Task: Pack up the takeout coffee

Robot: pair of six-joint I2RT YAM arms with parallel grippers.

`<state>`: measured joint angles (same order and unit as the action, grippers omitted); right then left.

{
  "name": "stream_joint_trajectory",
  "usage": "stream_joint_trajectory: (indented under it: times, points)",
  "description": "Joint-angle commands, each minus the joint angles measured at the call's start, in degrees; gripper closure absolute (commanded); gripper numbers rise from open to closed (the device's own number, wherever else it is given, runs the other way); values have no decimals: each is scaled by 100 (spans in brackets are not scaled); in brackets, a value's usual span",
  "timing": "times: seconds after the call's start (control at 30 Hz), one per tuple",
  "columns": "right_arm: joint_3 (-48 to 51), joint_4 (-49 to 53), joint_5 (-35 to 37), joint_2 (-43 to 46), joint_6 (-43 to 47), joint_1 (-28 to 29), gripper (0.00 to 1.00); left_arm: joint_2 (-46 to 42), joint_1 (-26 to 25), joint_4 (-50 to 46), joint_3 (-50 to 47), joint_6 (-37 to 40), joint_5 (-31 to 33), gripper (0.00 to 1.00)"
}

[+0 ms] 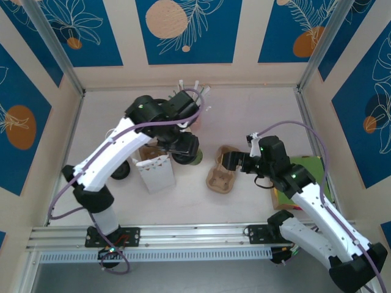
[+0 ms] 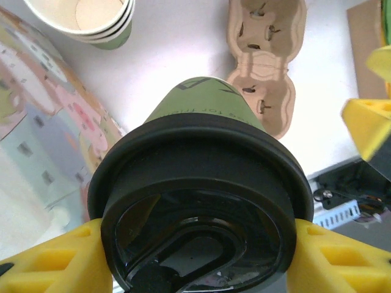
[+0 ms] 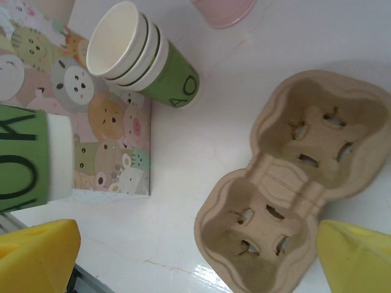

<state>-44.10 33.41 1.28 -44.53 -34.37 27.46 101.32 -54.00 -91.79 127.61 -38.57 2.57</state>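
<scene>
The left pincer (image 2: 197, 259) has the takeout coffee (image 2: 201, 116) clamped at its black lid (image 2: 201, 183). A yellow finger (image 2: 52, 265) presses on each side, and the jaws are parted just to the lid's width. The cup is near the middle of the bench (image 1: 256, 116), just beside the printed paper bag (image 1: 156, 172). Its base is off the surface.

The right pincer (image 1: 235, 160) is spread wide and empty, poised by the pulp cup carrier (image 3: 293, 183). The carrier lies right of the cup, toward the near edge.

So the pick-up looks made and the carry is the step in hand. Next, I'd say, the cup must cross to the carrier and go straight down into one of its two wells, kept upright so the lid holds.

As for writing, the green wall bears a black triangular mark and a fine line of print too small to read. The right wrist view catches large black letters, cut off, on what looks like the same cup. The bag shows cartoon animals and no words.
</scene>
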Motion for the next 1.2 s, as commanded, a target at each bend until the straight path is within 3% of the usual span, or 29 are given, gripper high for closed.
stream_joint_trajectory:
  times: [0.0, 0.53, 0.87, 1.17]
  points:
    - [85, 299, 23, 252, -101, -164, 1, 351, -236, -612, 444, -231, 475, 48]
    - [49, 698, 276, 824, 27, -434, 1, 1520, -531, -955, 205, -337, 912, 49]
    - [82, 641, 231, 805, 49, -429, 1, 1092, -428, 248, -1541, -190, 558, 48]
    - [92, 597, 173, 712, 44, -461, 1, 292, -71, 749, -2812, 59, 414, 48]
